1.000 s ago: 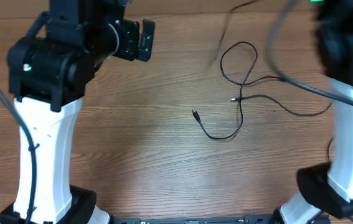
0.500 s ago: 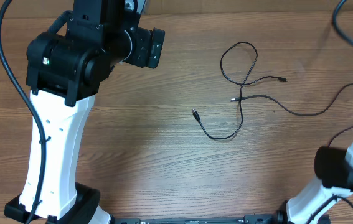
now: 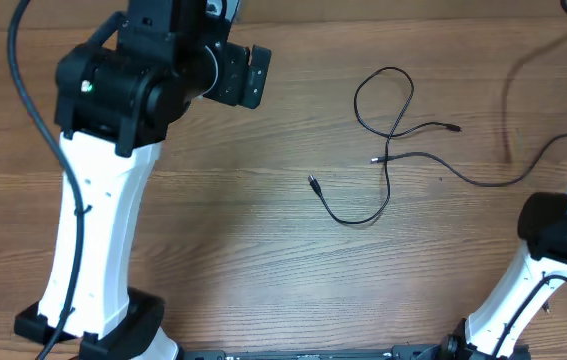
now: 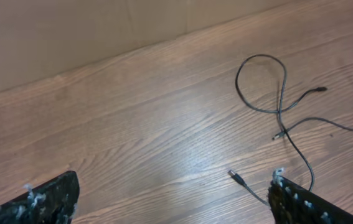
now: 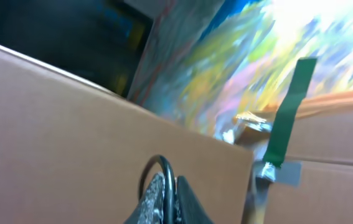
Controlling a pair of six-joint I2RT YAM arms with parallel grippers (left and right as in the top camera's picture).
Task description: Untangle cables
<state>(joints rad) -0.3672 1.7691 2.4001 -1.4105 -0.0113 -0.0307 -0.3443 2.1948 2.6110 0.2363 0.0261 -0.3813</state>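
1. The wooden table is mostly bare. The cables lie right of centre, between the two arms and nearer the right one.
2. The left arm stands at the left. The left gripper hangs over the far left part of the table, well apart from the cables. Its jaws are spread wide and hold nothing.
3. The right arm rises out of the overhead view at the right edge. The right gripper points up at a cardboard wall. Its fingers are pinched together, and the thin black cord arching by the tips is the arm's own cable, so it is holding nothing.
4. The long cable starts at the middle plug. It crosses the looped cable just beside that plug, then trails off toward the right arm.
5. The looped cable runs from the left-hand plug up into a round loop that crosses itself. It ends at the right-hand plug.
6. As I judge it, the task is partly done. The strands lie flat and spread out rather than bundled. Two crossings are left: the loop over itself, and the long cable over the looped one. Drawing the long cable clear and opening the loop would finish it.
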